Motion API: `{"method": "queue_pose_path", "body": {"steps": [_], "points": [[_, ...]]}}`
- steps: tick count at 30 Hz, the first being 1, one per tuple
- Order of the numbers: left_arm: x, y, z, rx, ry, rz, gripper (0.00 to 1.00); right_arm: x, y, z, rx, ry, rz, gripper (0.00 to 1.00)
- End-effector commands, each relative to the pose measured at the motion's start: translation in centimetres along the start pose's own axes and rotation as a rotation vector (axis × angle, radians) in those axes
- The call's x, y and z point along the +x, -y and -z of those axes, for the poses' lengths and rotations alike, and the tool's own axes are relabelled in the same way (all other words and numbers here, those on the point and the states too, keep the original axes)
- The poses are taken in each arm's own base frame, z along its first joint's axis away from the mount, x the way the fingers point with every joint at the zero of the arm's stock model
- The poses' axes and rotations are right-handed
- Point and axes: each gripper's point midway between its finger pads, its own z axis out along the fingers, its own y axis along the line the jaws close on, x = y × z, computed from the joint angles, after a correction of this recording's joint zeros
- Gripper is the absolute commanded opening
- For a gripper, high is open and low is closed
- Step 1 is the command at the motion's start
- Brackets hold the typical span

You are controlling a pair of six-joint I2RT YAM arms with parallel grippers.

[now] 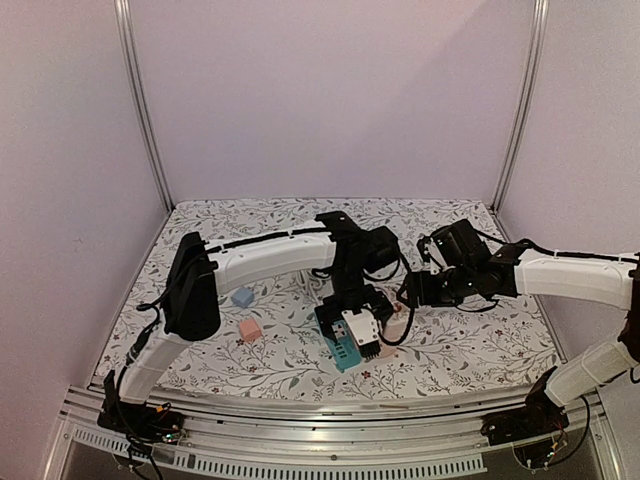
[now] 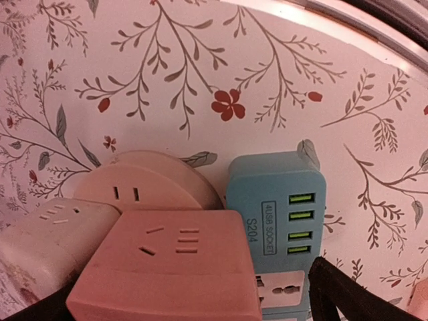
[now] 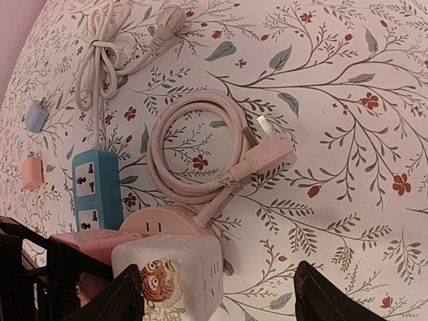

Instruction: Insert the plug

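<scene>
A pink cable lies coiled on the table, with its plug (image 3: 271, 150) at the coil's right side. The cable runs into a round pink socket (image 3: 157, 224), which also shows in the left wrist view (image 2: 147, 187). A white cube socket with a tiger sticker (image 3: 174, 274) stands against it, beside my right gripper's left finger. My right gripper (image 3: 221, 301) is open wide and holds nothing. A pink cube socket (image 2: 167, 267) sits between the jaws of my left gripper (image 2: 194, 294), with a blue power strip at the right finger (image 2: 354, 294). The plug is in neither gripper.
A blue power strip (image 2: 274, 221) with green USB ports lies right of the pink cube. A white cable with its own plug (image 3: 167, 20) lies coiled further off. A small blue adapter (image 3: 37, 115) and a small pink adapter (image 3: 31, 172) sit apart on the floral cloth.
</scene>
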Motion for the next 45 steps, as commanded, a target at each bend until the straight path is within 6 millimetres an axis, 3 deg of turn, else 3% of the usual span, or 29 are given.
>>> {"method": "queue_pose_path", "body": {"steps": [1, 30, 36, 40, 45], "points": [[-0.8, 0.1, 2.0, -0.035, -0.004, -0.014, 0.99, 0.3, -0.2, 0.6, -0.012, 0.004, 0.013, 0.77], [-0.4, -2.4, 7.4, -0.276, 0.090, 0.042, 0.99, 0.3, -0.7, 0.6, -0.008, 0.008, 0.035, 0.76], [-0.7, -2.4, 10.0, -0.385, 0.113, 0.074, 0.99, 0.1, -0.8, 1.4, -0.014, 0.015, 0.050, 0.77], [-1.5, -3.3, 12.6, -0.564, 0.146, 0.140, 0.99, -0.3, -1.1, 2.0, -0.024, 0.032, 0.070, 0.77], [-0.9, -4.4, 16.1, -0.792, 0.163, 0.349, 0.99, -1.2, -0.8, 2.8, 0.011, 0.058, 0.094, 0.77]]}}
